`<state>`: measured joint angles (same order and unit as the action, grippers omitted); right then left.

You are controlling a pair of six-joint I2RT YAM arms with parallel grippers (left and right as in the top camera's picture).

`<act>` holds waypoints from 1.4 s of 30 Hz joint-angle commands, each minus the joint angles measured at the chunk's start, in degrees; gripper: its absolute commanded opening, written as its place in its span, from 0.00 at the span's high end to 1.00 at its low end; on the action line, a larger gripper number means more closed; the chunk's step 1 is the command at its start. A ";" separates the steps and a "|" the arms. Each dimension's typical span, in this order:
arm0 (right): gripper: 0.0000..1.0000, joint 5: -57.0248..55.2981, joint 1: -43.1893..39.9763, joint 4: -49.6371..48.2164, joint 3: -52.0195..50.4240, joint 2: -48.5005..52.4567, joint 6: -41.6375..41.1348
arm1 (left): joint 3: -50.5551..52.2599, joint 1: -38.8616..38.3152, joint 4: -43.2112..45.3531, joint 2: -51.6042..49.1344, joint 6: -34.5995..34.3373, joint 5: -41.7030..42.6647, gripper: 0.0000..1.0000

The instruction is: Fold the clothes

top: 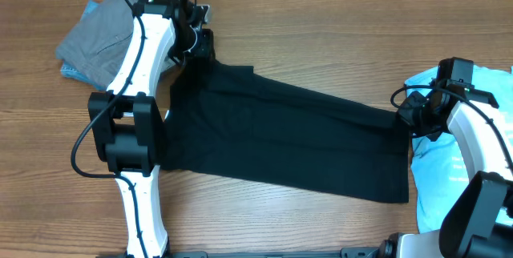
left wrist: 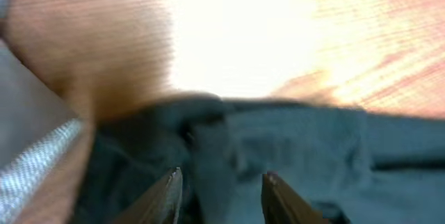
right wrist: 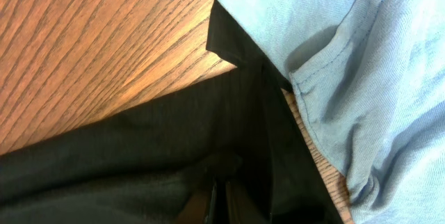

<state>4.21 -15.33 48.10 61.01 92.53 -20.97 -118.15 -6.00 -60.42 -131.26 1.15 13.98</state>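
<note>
The black T-shirt point(top: 288, 134) lies as a long folded band slanting across the wooden table, from upper left to lower right. My left gripper point(top: 202, 46) hovers over its upper-left corner. In the left wrist view its jaws stand apart, so the gripper point(left wrist: 221, 175) is open, with bunched black cloth point(left wrist: 299, 147) just beneath and blurred. At the band's right end my right gripper point(top: 403, 114) is shut on the black fabric; in the right wrist view the gripper point(right wrist: 221, 189) pinches a fold of it point(right wrist: 139, 161).
A grey garment point(top: 100, 38) lies at the back left on top of a blue piece point(top: 70, 71). A light blue T-shirt point(top: 445, 154) lies at the right edge, right beside the right gripper and also in its wrist view point(right wrist: 348, 57). Bare wood point(top: 321, 34) shows behind the black shirt.
</note>
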 commanded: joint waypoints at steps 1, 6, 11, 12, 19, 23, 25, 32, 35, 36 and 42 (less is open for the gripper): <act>0.96 -0.76 -0.13 -0.02 0.13 -0.04 -0.26 | 0.66 -0.90 1.88 0.70 3.30 -2.56 0.56; 0.96 -0.76 -0.13 0.02 0.13 -0.04 -0.26 | 1.66 -2.60 2.56 -0.87 4.04 -2.56 0.58; 0.96 -0.76 -0.13 0.02 0.13 -0.04 -0.26 | 1.66 -2.95 2.97 -1.38 4.48 -3.26 0.58; 0.96 -0.76 -0.13 0.02 0.13 -0.04 -0.28 | 1.66 -2.95 2.93 -1.42 4.48 -4.24 0.59; 0.96 -0.76 -0.13 0.02 0.13 -0.04 -0.26 | 1.70 -2.93 4.22 -1.62 4.48 -8.41 0.59; 0.96 -0.76 -0.13 0.00 0.13 -0.04 -0.26 | 1.70 -3.06 4.59 -2.14 4.46 -7.93 0.59; 0.96 -0.76 -0.13 -0.02 0.13 -0.04 -0.26 | 1.73 -3.34 4.61 -2.56 4.46 -7.98 0.60; 0.96 -0.76 -0.13 0.00 0.13 -0.04 -0.26 | 1.75 -3.52 4.33 -3.13 4.46 -7.98 0.74; 0.96 -0.76 -0.13 0.00 0.13 -0.04 -0.26 | 1.75 -3.45 4.13 -3.13 4.44 -7.91 0.96; 0.96 -0.76 -0.13 0.00 0.13 -0.04 -0.26 | 1.73 -3.45 3.96 -3.10 4.46 -7.39 0.96; 0.96 -0.74 -0.13 -1.99 0.15 -0.04 -0.26 | -4.02 -2.91 -2.01 -2.32 4.42 -4.74 0.96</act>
<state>4.23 -15.33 47.37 61.01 92.53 -20.95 -117.27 -9.19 -59.59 -133.45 5.02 7.49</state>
